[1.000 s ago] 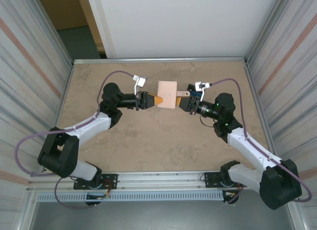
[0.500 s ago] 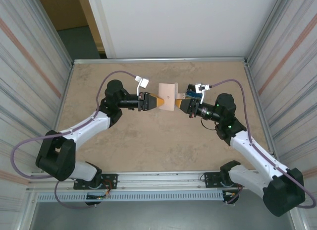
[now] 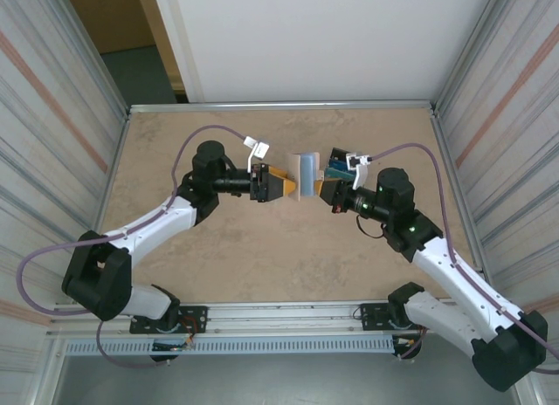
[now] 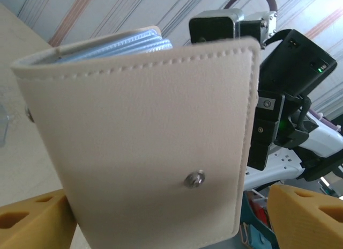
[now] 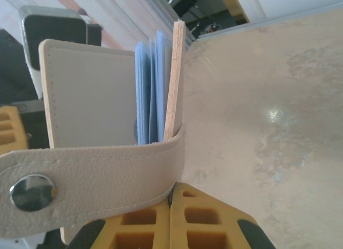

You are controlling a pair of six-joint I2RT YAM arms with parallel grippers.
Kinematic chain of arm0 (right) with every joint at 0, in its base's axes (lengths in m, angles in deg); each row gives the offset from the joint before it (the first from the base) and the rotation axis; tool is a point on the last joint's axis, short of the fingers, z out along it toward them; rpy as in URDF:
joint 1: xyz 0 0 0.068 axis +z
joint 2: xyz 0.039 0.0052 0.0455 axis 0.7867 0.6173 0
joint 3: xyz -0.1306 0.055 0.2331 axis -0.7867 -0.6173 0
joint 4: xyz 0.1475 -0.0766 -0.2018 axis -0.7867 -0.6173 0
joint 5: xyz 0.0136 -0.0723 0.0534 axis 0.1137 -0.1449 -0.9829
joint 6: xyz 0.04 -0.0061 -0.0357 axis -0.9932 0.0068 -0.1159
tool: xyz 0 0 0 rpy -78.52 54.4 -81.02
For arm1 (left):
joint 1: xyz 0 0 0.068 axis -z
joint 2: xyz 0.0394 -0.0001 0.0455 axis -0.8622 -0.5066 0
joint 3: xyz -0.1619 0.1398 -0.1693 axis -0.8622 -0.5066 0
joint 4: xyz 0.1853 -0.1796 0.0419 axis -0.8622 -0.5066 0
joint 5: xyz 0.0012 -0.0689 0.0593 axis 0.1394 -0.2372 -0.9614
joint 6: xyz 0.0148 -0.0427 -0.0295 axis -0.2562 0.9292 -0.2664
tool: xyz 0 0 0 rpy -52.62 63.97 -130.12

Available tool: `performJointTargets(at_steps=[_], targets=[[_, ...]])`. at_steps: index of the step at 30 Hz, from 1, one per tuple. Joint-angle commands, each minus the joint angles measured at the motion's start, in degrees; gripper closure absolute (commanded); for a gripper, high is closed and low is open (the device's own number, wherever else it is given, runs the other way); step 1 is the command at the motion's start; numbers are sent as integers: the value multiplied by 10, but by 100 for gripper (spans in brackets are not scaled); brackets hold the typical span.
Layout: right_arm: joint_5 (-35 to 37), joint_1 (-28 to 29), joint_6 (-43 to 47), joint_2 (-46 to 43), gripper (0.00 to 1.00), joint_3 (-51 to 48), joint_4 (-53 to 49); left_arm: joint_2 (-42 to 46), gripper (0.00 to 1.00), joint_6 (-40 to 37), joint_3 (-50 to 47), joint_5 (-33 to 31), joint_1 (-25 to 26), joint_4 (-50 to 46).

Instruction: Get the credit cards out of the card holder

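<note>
Now the holder (image 3: 304, 171) stands on edge over the table (image 3: 262, 265), partly fanned, with pale blue leaves (image 5: 150, 88) showing between its tan covers. The right fingers (image 5: 203, 217) are pressed fully together just under the holder's tab (image 5: 91, 179). They seem to pinch the holder's cover edge there, though the tab hides the exact contact. The left fingers (image 4: 27, 222) are spread wide on either side of the holder's other cover, with a clear gap on one side, and grip nothing.

By my reading, the step in hand is getting the holder open; no card looks to be out yet. The next move calls for the left fingers to close on the holder's cover and hold it, so that the right fingers can let go and take a new grip.

The cards cannot be told apart from the leaves. Whether the holder's lower edge rests on the table is unclear. From the left wrist, the tan cover blocks the holder's inside.
</note>
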Motion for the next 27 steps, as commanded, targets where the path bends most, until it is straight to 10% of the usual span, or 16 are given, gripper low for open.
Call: performJointTargets(at_steps=[1,13,27], targets=[[45,7,21,-15,100,31,-20,7,1,-29,17,-14,5,-14],[112,42,46,6,100,64,-64,22,3,-113,39,-140,38,-125],[148,51,49,6,100,71,-81,54,62,-186,52,-278,67,-234]])
